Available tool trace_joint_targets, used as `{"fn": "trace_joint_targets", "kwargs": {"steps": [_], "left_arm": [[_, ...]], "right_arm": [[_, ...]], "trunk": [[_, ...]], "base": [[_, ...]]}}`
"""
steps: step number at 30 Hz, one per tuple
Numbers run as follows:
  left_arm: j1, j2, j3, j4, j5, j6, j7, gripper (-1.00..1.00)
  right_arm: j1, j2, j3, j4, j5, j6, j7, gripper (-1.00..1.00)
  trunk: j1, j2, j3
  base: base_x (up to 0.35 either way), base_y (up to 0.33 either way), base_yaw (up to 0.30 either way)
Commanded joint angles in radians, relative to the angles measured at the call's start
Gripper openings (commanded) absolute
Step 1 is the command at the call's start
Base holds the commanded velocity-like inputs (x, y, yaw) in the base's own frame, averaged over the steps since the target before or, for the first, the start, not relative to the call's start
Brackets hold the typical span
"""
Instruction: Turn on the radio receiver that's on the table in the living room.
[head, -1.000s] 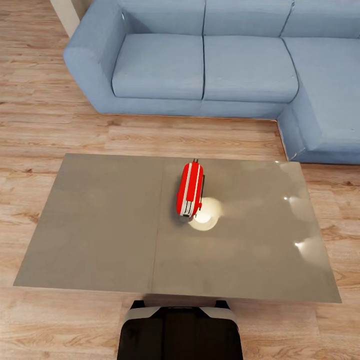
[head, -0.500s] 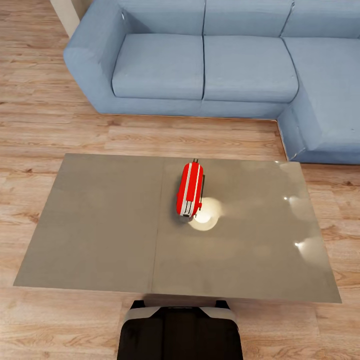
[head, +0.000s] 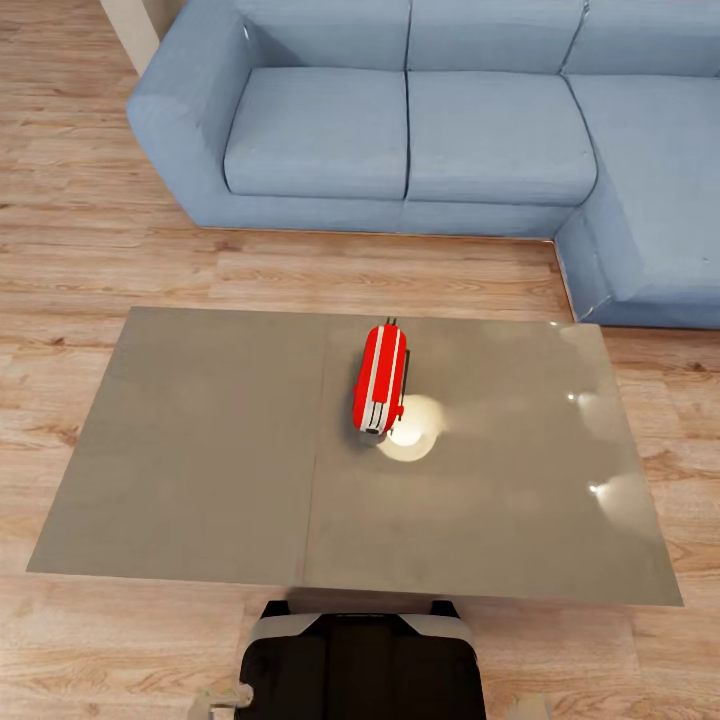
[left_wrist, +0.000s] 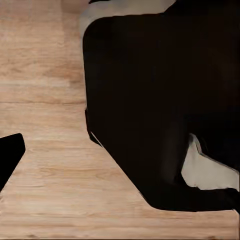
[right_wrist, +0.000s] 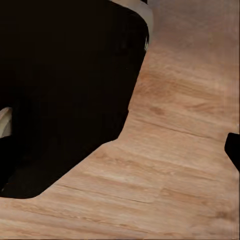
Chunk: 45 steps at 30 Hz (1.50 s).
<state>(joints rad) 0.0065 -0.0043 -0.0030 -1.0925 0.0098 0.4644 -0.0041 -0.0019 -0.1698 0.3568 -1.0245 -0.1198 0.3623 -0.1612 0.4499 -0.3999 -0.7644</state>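
We stood at the coffee table (head: 200, 450) facing the untouched radio (head: 380, 378), switching it on undone, arms low; we could not tell either pincer's state.

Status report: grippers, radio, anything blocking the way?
Grippers: state cannot be told. Radio lying mid-table, untouched. Nothing else on the table around it; sofa beyond.

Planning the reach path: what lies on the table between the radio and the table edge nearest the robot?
Nothing: in the head view, bare glossy tabletop runs from the radio to the near edge of the table, with only a lamp reflection beside the radio.
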Motion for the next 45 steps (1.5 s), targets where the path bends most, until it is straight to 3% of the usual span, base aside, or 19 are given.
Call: {"fn": "trace_joint_targets", "kwargs": {"steps": [1,2,4,6,8,12,19,24,26,30,31,32,34,36,38,40,45], "left_arm": [[0.000,-0.001,0.000,-0.121,0.001,0.026,0.000,1.00],[0.000,-0.003,-0.001,-0.219,0.005,0.076,0.000,1.00],[-0.002,-0.008,-0.002,-0.328,0.012,0.138,0.001,1.00],[-0.008,-0.019,-0.002,-0.394,0.017,0.185,0.001,1.00],[-0.023,-0.026,-0.002,-0.416,0.019,0.201,0.000,1.00],[-0.095,-0.054,-0.003,-0.435,0.021,0.216,-0.001,1.00],[-0.208,-0.065,-0.006,-0.431,0.024,0.220,-0.019,1.00],[-0.224,-0.065,-0.006,-0.411,0.026,0.210,-0.057,1.00],[-0.227,-0.064,-0.006,-0.395,0.025,0.205,-0.071,1.00],[-0.230,-0.067,-0.010,-0.377,0.023,0.195,-0.083,1.00],[-0.231,-0.069,-0.011,-0.372,0.021,0.193,-0.083,1.00],[-0.231,-0.069,-0.012,-0.371,0.021,0.193,-0.083,1.00],[-0.231,-0.070,-0.012,-0.369,0.020,0.193,-0.083,1.00],[-0.232,-0.071,-0.012,-0.363,0.018,0.192,-0.083,1.00],[-0.233,-0.071,-0.012,-0.351,0.017,0.190,-0.083,1.00],[-0.244,-0.071,-0.012,-0.332,0.017,0.183,-0.083,1.00],[-0.297,-0.083,-0.012,-0.276,0.022,0.180,-0.074,1.00]], "right_arm": [[0.000,-0.007,-0.005,-0.111,-0.001,0.036,-0.005,1.00],[-0.002,-0.018,-0.019,-0.210,-0.002,0.101,-0.017,1.00],[-0.008,-0.028,-0.038,-0.345,-0.002,0.187,-0.037,1.00],[-0.041,-0.034,-0.051,-0.460,-0.003,0.267,-0.058,1.00],[-0.086,-0.035,-0.057,-0.499,-0.004,0.310,-0.066,1.00],[-0.201,-0.031,-0.062,-0.532,-0.008,0.378,-0.075,1.00],[-0.364,-0.025,-0.063,-0.538,-0.010,0.422,-0.077,1.00],[-0.436,-0.009,-0.063,-0.538,-0.010,0.439,-0.079,1.00],[-0.476,0.009,-0.063,-0.539,-0.011,0.465,-0.082,1.00],[-0.617,0.061,-0.066,-0.539,-0.011,0.587,-0.097,1.00],[-0.684,0.099,-0.067,-0.538,-0.011,0.650,-0.102,1.00],[-0.711,0.120,-0.068,-0.538,-0.011,0.679,-0.105,1.00],[-0.737,0.141,-0.068,-0.537,-0.011,0.685,-0.112,1.00],[-0.803,0.195,-0.068,-0.534,-0.011,0.685,-0.140,1.00],[-0.849,0.232,-0.069,-0.525,-0.011,0.685,-0.167,1.00],[-0.874,0.249,-0.069,-0.518,-0.011,0.685,-0.185,1.00],[-0.888,0.262,-0.074,-0.514,-0.012,0.685,-0.197,1.00]], "trunk": [[0.000,0.000,0.000],[0.000,0.000,0.000],[0.000,0.000,0.000],[0.000,0.000,0.000],[0.000,0.000,0.000],[0.000,0.000,0.000],[0.000,0.000,0.000],[0.000,0.000,0.000],[0.000,0.000,0.000],[0.000,0.000,0.000],[0.000,0.000,0.000],[0.000,0.000,0.000],[0.000,0.000,0.000],[0.000,0.000,0.000],[0.000,0.000,0.000],[0.000,0.000,0.000],[0.000,0.000,0.000]], "base": [[0.000,0.000,0.000],[0.000,0.000,0.000],[0.000,0.000,0.000],[0.000,0.000,0.000],[0.000,0.000,0.000],[0.000,0.000,0.000],[0.000,0.000,0.000],[0.000,0.000,0.000],[0.000,0.000,0.000],[0.000,0.000,0.000],[0.000,0.000,0.000],[0.000,0.000,0.000],[0.000,0.000,0.000],[0.000,0.000,0.000],[0.000,0.000,0.000],[0.000,0.000,0.000],[0.000,0.000,0.000]]}}
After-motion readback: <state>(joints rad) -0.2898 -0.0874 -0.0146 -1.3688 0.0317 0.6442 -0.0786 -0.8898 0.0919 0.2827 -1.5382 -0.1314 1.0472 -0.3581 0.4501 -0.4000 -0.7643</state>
